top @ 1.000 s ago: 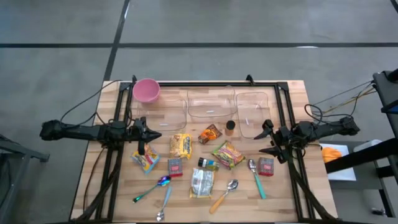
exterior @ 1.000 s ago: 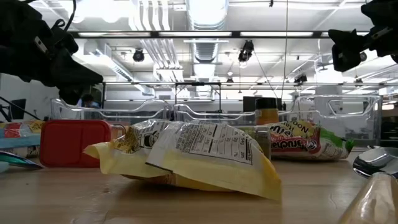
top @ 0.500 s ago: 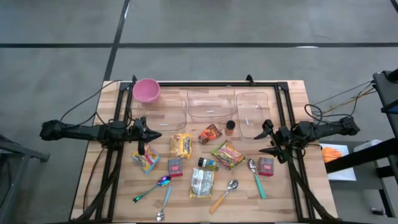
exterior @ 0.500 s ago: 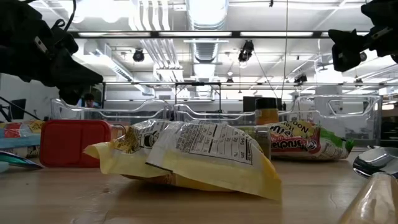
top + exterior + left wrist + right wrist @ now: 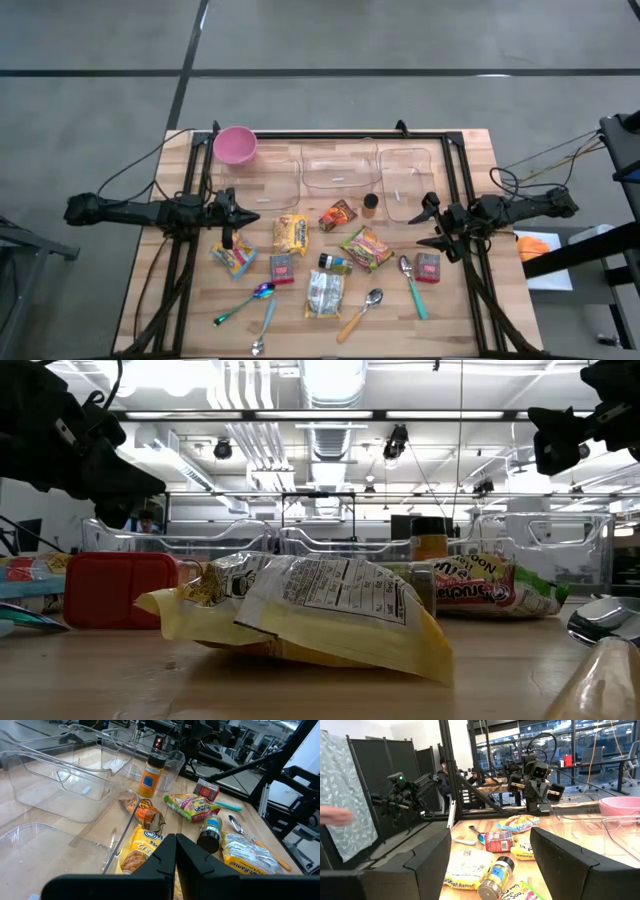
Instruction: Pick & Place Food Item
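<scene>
— since nothing's been lifted yet, why do both arms just hang over the table like that?

— looks like a waiting pose to me. the left gripper (image 5: 243, 217) sits at nine o'clock of the spread, fingers clenched together with nothing between them. the right gripper (image 5: 428, 222) is over at three o'clock, fingers spread wide and empty.

— and the food?

— all loose on the wooden table (image 5: 480, 160), between the two arms. yellow noodle packet (image 5: 291, 234) just by the left gripper, green noodle packet (image 5: 366, 248) nearer the right one, an orange snack pouch (image 5: 338, 215) and a spice bottle (image 5: 370, 204) at twelve o'clock of the pile, a white ramen packet (image 5: 324, 293) at six. i can't say which one is meant to go.

— containers?

— three clear bins along the far edge: left bin (image 5: 262, 183), middle bin (image 5: 340, 165), right bin (image 5: 407, 182). as far as i can see, no food in any of them. the pink bowl (image 5: 235, 145) at eleven o'clock looks empty too.

— so the spread is there to choose from?

— i'd guess so, with the bins as drop spots.
</scene>
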Available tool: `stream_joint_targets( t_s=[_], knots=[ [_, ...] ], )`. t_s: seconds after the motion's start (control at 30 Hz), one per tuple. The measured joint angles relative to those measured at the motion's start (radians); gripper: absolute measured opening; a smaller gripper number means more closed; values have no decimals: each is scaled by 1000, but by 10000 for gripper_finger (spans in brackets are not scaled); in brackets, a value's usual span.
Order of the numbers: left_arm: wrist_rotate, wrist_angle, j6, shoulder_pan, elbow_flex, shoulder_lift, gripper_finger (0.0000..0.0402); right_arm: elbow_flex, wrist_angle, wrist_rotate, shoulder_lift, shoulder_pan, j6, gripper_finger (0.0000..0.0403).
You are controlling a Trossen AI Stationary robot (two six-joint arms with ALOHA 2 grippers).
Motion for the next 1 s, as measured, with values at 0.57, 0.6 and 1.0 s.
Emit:
stream_joint_targets(
  t_s=[0.57,0.6,1.0],
  knots=[
    [-65,110,-65,0,0,0,18,0,10,12,0,0,-22,267],
    [-84,163,-86,0,0,-1,18,0,29,35,1,0,-21,267],
    [-103,-118,-7,4,416,130,18,0,248,281,-1,-1,346,267]
  ],
)
